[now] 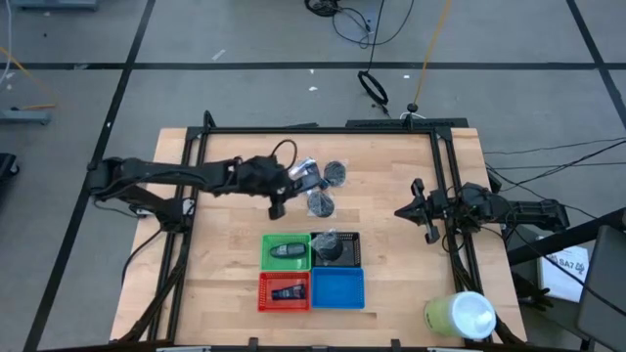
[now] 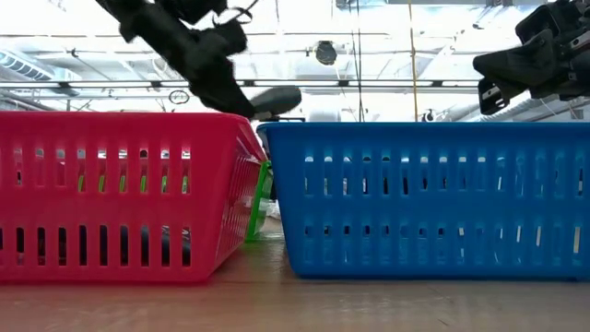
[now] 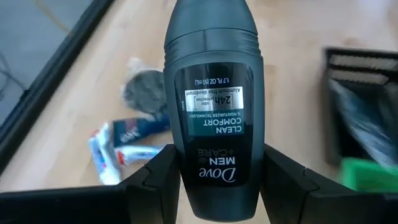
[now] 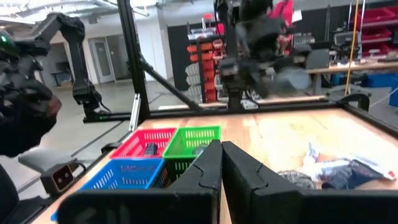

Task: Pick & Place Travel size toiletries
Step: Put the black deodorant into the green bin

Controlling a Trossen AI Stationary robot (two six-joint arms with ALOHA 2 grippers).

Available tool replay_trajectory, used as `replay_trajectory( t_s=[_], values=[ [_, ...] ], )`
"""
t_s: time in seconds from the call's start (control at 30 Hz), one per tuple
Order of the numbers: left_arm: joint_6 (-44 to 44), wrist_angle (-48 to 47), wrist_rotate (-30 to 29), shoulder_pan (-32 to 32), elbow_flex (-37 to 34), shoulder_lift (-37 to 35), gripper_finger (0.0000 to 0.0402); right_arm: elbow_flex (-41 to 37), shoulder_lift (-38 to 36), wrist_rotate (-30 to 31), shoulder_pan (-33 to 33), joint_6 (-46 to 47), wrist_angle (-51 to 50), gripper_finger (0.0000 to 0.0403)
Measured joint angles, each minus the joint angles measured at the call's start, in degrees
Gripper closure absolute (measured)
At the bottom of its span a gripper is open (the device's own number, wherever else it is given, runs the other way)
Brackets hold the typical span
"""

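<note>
- The deodorant (image 3: 212, 106), a dark grey roll-on bottle, is clamped between the two fingers of my left gripper (image 3: 214, 180). I hold it by its lower body with the rounded cap pointing away from my wrist, so the label faces the wrist camera and the bottle rides lengthwise out of the gripper.
- In the high view my left gripper (image 1: 277, 196) sits left of centre, lifted above the tabletop (image 1: 411, 293), with the green tray (image 1: 287, 251) just below it in the frame. I judge I am carrying the bottle toward the trays; that tray already holds a similar dark oval.
- The loose toiletries lie on the tabletop just right of my gripper in the high view: a mesh puff (image 1: 335, 173), a second puff (image 1: 320, 203), and the white-and-blue tubes (image 1: 304, 174). In the left wrist view, a puff (image 3: 144, 92) and tubes (image 3: 127, 146) show behind the bottle, not yet sorted.
- The black tray (image 1: 336, 249) holds a dark item, the red tray (image 1: 285, 291) a small dark tube, and the blue tray (image 1: 337, 288) looks bare.
- My right gripper (image 1: 427, 223) waits at the right edge of the tabletop, fingers pressed together on nothing, clear of the working side.
- A pale green cylinder (image 1: 460, 315) stands at the lower right, apart from everything.
</note>
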Motion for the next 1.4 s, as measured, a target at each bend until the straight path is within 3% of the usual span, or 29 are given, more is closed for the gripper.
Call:
replay_trajectory(
  t_s=[0.73,1.07,1.4],
  values=[
    [2.8,-3.88,3.82,-14.28,-8.33,-12.73,0.0239,0.0,0.49,-0.05,0.0,-0.01,-0.37,0.0403],
    [0.32,-4.87,6.2,-20.21,-9.0,-12.66,0.0239,0.01,0.49,-0.05,-0.01,0.01,-0.37,0.0403],
    [-2.89,-3.13,8.56,-23.77,-8.93,-7.95,0.0228,0.01,0.49,-0.05,-0.01,0.0,-0.39,0.0403]
  ],
)
